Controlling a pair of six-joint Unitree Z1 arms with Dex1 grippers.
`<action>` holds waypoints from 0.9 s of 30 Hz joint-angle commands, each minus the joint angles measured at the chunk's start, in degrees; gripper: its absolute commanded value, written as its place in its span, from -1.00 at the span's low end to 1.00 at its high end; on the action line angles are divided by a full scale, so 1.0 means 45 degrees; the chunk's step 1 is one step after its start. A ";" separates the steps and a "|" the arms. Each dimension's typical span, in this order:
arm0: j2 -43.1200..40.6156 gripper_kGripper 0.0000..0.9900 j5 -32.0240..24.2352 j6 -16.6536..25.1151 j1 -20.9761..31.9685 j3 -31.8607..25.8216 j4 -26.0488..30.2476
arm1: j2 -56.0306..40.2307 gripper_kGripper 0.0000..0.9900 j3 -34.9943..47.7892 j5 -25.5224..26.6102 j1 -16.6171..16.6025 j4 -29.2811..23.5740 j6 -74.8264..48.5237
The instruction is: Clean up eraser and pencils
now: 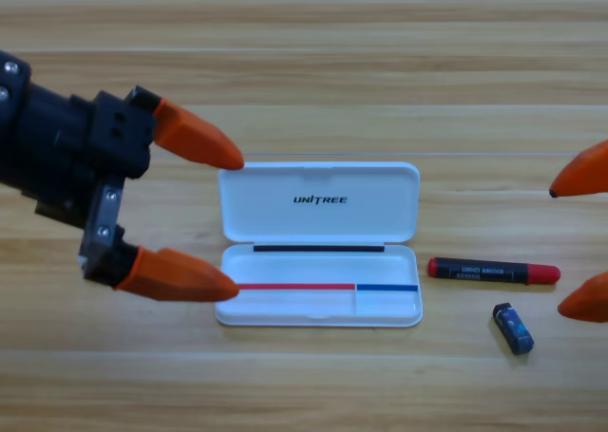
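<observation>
Eraser point(513, 328) lies below red pencil point(493, 272), right of open white case point(320, 199).

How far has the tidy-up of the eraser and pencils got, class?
Done: the white case lies open. In hand: nothing; the left gripper is open by the case's left edge, and the right gripper waits open at the right edge. Left: the red pencil and eraser lie on the table. No green pencil shows.
</observation>
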 commanded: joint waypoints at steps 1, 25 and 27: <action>0.0228 1.00 0.0365 0.0173 -0.0293 -0.0138 0.0255 | 0.0063 1.00 0.0482 0.0020 0.0301 0.0171 0.0039; 0.0247 1.00 0.2904 0.1697 -0.0293 -0.2482 0.3576 | 0.5082 0.99 -0.0788 -0.5156 0.0125 0.2124 0.5742; 0.0403 1.00 0.3490 0.2009 -0.0293 -0.3165 0.4318 | 0.5805 0.99 -0.0651 -0.4941 0.0281 0.1910 0.5781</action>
